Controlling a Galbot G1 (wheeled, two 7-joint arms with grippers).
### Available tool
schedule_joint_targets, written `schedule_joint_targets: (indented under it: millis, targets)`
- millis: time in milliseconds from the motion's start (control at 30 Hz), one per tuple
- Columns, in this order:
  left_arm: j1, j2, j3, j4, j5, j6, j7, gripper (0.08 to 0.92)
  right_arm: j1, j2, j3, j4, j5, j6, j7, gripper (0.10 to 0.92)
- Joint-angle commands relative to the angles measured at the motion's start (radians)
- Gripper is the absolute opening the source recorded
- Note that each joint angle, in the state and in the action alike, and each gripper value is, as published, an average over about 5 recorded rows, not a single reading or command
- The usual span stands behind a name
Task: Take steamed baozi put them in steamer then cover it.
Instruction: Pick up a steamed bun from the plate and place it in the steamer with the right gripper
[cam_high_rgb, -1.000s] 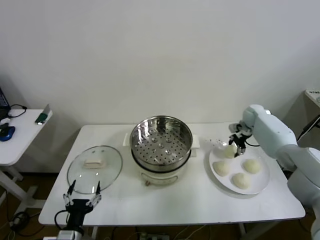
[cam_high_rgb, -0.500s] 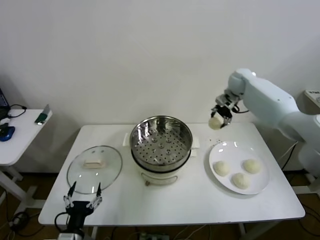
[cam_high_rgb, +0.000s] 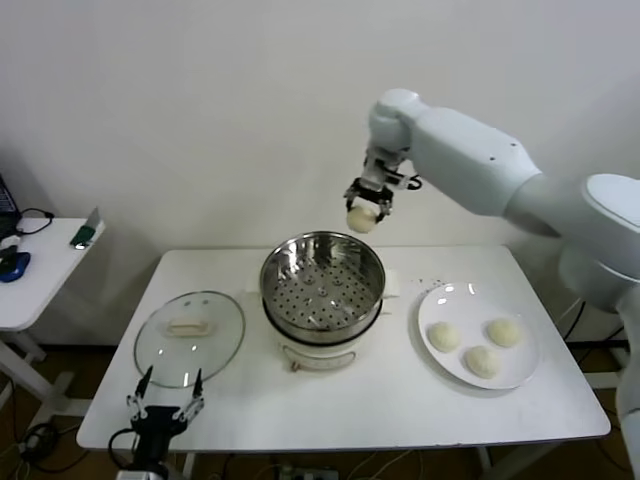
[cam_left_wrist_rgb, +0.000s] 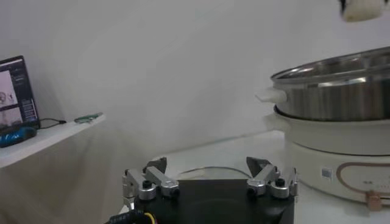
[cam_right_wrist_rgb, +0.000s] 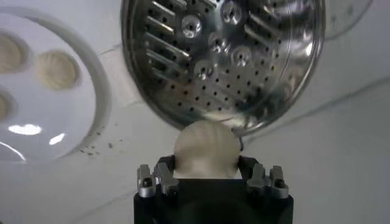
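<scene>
Now we see one smooth cream-white baozi (cam_high_rgb: 360, 219) pinched in our right gripper (cam_high_rgb: 364, 206), held in the air above the far right rim of the shiny round steel steamer (cam_high_rgb: 322, 283). Three more buns lie on the white round plate (cam_high_rgb: 433, 354) at right. Our left gripper (cam_high_rgb: 165, 405), fingers spread, waits near the clear glass lid (cam_high_rgb: 190, 337).

Steamer (cam_high_rgb: 322, 298): at the middle of the table (cam_high_rgb: 380, 410), tray inside.
Lid (cam_high_rgb: 190, 337): flat on the table, left of the steamer, about midway between the back and front edges.
Plate (cam_high_rgb: 440, 365): right of the steamer, carrying 3 buns (cam_high_rgb: 482, 347).
4th bun (cam_high_rgb: 360, 219): in the right gripper (cam_high_rgb: 367, 204), above the steamer's back right rim.
Left gripper (cam_high_rgb: 164, 409): at the table's front edge, in front of the lid.
Side table (cam_high_rgb: 40, 290): well left of the main table.
</scene>
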Motion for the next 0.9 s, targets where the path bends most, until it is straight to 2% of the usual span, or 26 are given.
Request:
schedule_joint_targets:
  millis: [33, 233, 467, 900]
  targets:
    - [0.003, 0.003, -0.001, 0.000, -0.002, -0.001, 0.000, 0.823, -0.076, 0.122, 0.010, 0.054, -0.245, 0.130, 0.066, 0.682]
    - [0.009, 0.004, -0.005, 0.001, -0.006, -0.002, 0.000, 0.823, -0.160, 0.155, 0.040, 0.010, -0.407, 0.181, 0.114, 0.687]
    - [0.008, 0.006, -0.006, 0.008, -0.010, -0.003, 0.000, 0.823, -0.222, 0.180, 0.059, -0.043, -0.507, 0.211, 0.167, 0.687]
    - [0.007, 0.004, -0.005, 0.013, -0.012, -0.002, 0.000, 0.823, -0.275, 0.218, 0.085, -0.131, -0.576, 0.232, 0.209, 0.694]
